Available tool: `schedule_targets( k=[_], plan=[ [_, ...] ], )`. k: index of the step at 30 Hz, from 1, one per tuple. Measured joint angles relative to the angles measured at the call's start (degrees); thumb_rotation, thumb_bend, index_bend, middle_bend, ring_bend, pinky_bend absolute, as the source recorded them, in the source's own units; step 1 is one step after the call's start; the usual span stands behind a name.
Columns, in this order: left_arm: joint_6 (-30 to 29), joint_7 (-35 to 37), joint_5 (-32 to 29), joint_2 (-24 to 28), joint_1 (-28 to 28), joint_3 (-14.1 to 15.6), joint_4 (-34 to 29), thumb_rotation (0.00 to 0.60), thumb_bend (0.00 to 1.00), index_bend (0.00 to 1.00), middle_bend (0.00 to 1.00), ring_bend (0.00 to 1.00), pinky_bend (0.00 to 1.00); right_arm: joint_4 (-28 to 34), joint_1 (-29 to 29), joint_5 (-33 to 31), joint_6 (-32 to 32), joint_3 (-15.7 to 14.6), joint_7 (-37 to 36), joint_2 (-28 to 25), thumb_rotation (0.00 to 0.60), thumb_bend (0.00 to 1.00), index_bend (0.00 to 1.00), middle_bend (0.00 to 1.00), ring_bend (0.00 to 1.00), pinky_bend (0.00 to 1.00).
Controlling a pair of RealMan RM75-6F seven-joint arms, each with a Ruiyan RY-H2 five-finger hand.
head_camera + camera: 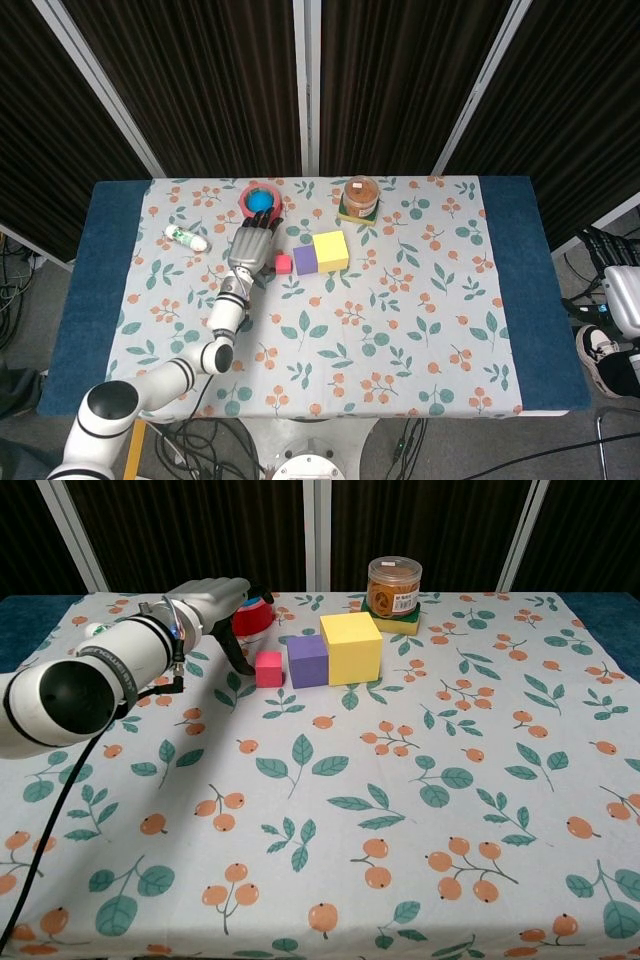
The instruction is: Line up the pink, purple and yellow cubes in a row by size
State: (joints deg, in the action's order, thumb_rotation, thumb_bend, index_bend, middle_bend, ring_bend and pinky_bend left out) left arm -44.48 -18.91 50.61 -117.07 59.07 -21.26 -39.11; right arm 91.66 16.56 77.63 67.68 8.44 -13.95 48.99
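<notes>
The pink cube point(283, 264) point(267, 668), purple cube point(305, 260) point(308, 661) and yellow cube point(330, 251) point(351, 647) stand side by side in a row at the back middle of the table, smallest on the left. My left hand point(250, 250) point(215, 602) hovers just left of the pink cube, fingers apart and holding nothing, its thumb hanging down close to the cube's left face. I cannot tell whether they touch. My right hand point(622, 300) shows only at the right frame edge, off the table, and its fingers are unclear.
A red tape roll with a blue ball inside point(260, 199) point(255, 615) sits behind the left hand. An orange-filled jar point(360, 196) point(394, 587) stands on a small block at the back. A white tube point(187, 238) lies at the left.
</notes>
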Motion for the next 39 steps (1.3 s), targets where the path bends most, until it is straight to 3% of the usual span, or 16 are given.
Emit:
schedule_targets(
  k=[28,33,39],
  plan=[
    [1.25,-1.16,-1.21,-1.45,1.04,-2.46,0.71,0.600,0.06,0.19,0.06,0.05,0.17,-0.63,-0.52,-0.38,-0.05,-0.06,-0.65,-0.15,0.600,0.12,0.00,0.02,0.00,0.03],
    [0.04,-0.09,-0.87,0.47,-0.56,-2.55,-1.92,0.600,0.06,0.19,0.06,0.05,0.17,-1.04,-0.67,-0.23,0.01,-0.16,-1.17,0.06,0.600,0.12,0.00,0.02,0.00,0.03],
    [-3.35,1.49,0.20,6.26,-4.59,-2.30,-10.10,0.600,0.06,0.19,0.06,0.05,0.17,-1.52,-0.95,0.44,0.32,-0.48,-1.90,0.64,0.600,0.12,0.00,0.02,0.00,0.03]
  ],
)
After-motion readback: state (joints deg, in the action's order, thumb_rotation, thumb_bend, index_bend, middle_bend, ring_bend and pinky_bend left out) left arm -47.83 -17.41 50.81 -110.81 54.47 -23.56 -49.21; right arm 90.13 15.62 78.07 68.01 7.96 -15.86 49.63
